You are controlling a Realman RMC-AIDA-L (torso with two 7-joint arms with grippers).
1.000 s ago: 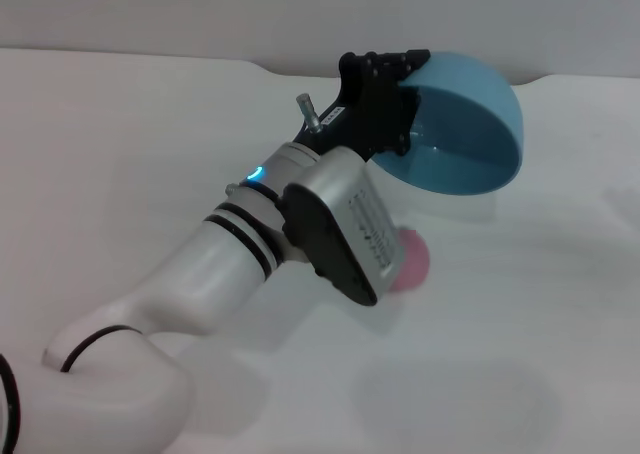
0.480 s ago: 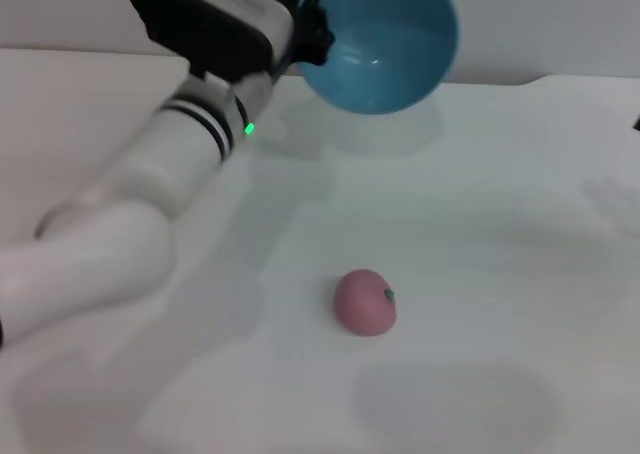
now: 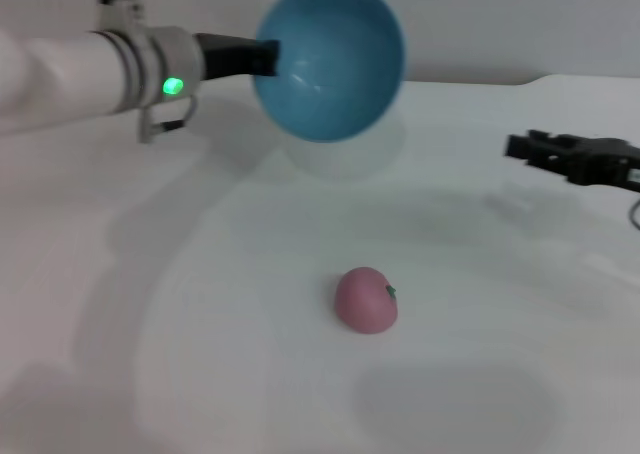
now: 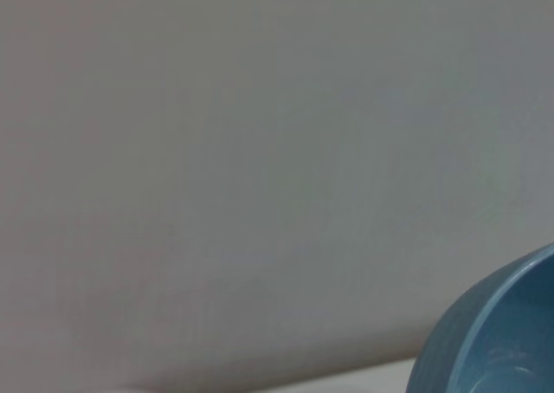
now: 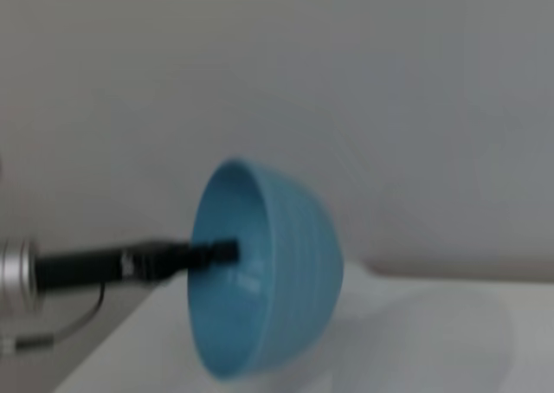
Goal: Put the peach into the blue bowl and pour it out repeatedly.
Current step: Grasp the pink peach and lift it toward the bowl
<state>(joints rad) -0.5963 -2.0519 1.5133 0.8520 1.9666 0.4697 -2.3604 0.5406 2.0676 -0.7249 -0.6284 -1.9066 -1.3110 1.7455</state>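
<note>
The blue bowl (image 3: 330, 64) hangs in the air at the back of the table, tipped on its side with its empty hollow facing me. My left gripper (image 3: 266, 59) is shut on its rim, reaching in from the left. The right wrist view shows the same bowl (image 5: 277, 280) side-on, with the left gripper (image 5: 218, 253) clamped on the rim. A slice of the bowl (image 4: 498, 341) shows in the left wrist view. The pink peach (image 3: 366, 299) lies on the white table, well in front of and below the bowl. My right gripper (image 3: 522, 146) reaches in from the right edge, apart from both.
The white table (image 3: 200, 324) runs under everything, with a grey wall behind its far edge. The left arm (image 3: 90, 69) spans the upper left. A faint round mark shows on the table in front of the peach.
The left arm has swung down and to the left, carrying the tipped bowl with it. The peach came out from behind the arm and now lies still. The right gripper has come into view.
</note>
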